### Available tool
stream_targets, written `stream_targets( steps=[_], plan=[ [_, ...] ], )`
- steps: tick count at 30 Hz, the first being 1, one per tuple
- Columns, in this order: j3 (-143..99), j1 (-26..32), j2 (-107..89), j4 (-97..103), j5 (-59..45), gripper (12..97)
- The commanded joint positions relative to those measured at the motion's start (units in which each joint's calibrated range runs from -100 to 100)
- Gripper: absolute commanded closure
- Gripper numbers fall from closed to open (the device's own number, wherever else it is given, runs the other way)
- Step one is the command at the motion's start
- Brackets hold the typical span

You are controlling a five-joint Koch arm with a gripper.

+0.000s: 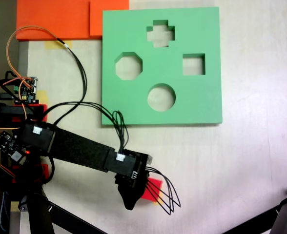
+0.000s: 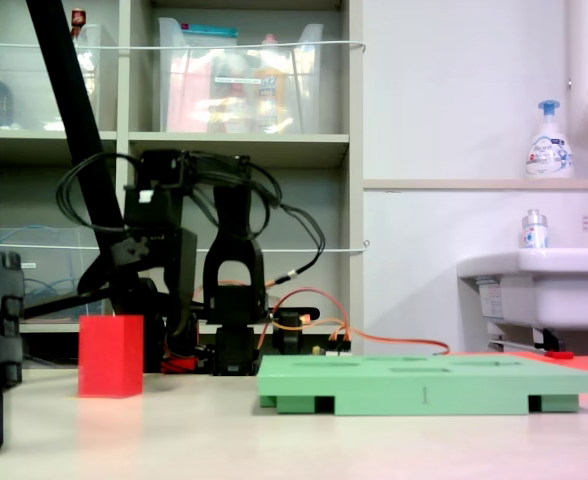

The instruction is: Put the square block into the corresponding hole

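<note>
The square block is a red foam cube on the table near the front edge of a fixed view, partly under black wires. Seen from the side, the cube stands flat on the table, left of the green board. My gripper hangs over the cube's left side, and its black finger points down beside it. Its jaws overlap, but they are open. The square hole lies at the right of the green board, far from the cube.
The board also has a cross cut-out, an octagonal one and a round one. Orange foam sheets lie at the top left. Circuit boards and cables sit by the arm's base. A tripod leg enters at the lower right.
</note>
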Motion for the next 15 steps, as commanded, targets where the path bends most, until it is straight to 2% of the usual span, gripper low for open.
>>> stream_targets(
  steps=[1, 12, 14, 15],
  plan=[
    [3.8, -0.05, 2.86, 3.65, -0.15, 26.6],
    [6.99, -1.03, 18.23, 7.31, -1.07, 26.9],
    [6.99, -1.03, 19.9, 7.41, -1.47, 29.7],
    [6.79, -1.03, 20.04, 7.31, -1.51, 35.4]
  ],
)
